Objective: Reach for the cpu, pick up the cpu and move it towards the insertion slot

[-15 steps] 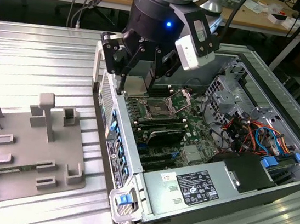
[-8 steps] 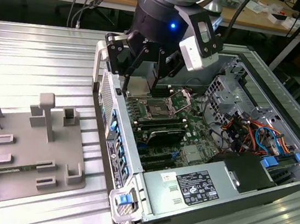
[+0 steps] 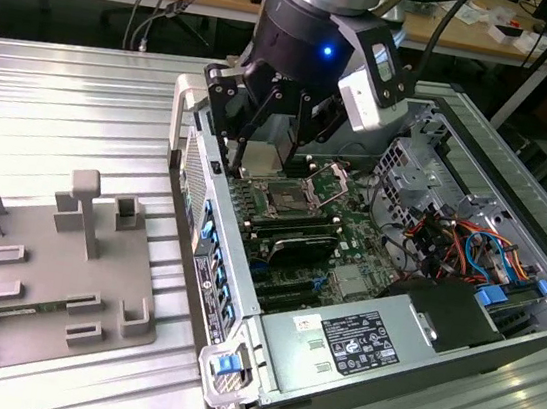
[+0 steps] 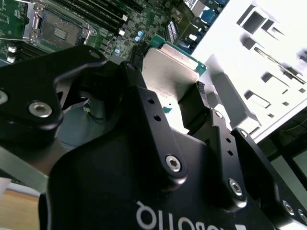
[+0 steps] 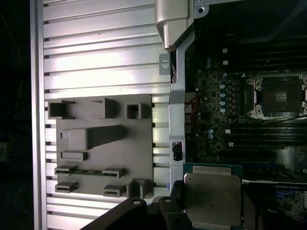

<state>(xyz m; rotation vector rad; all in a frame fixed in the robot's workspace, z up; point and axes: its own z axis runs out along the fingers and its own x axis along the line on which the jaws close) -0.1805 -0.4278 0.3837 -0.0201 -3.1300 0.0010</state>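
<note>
My gripper [image 3: 264,163] hangs over the open computer case and is shut on the cpu [image 5: 213,199]. The cpu is a flat square chip with a silvery top and a thin green-tan edge, and it shows between the black fingers [image 4: 196,103] in both wrist views, held level above the motherboard. The cpu [image 4: 168,72] sits just inside the case wall. The insertion slot [image 3: 284,203] is a square socket with a steel frame and a dark centre. It lies a short way beyond the gripper on the board and also appears in both wrist views [image 5: 280,96] [image 4: 57,31].
A grey fixture plate [image 3: 45,255] with raised blocks lies on the ribbed aluminium table [image 3: 66,97] at the exterior view's left. The case wall [image 3: 194,154] rises beside the gripper. Long black memory slots [image 3: 294,238], a power supply [image 3: 356,342] and coloured cables [image 3: 459,249] crowd the case.
</note>
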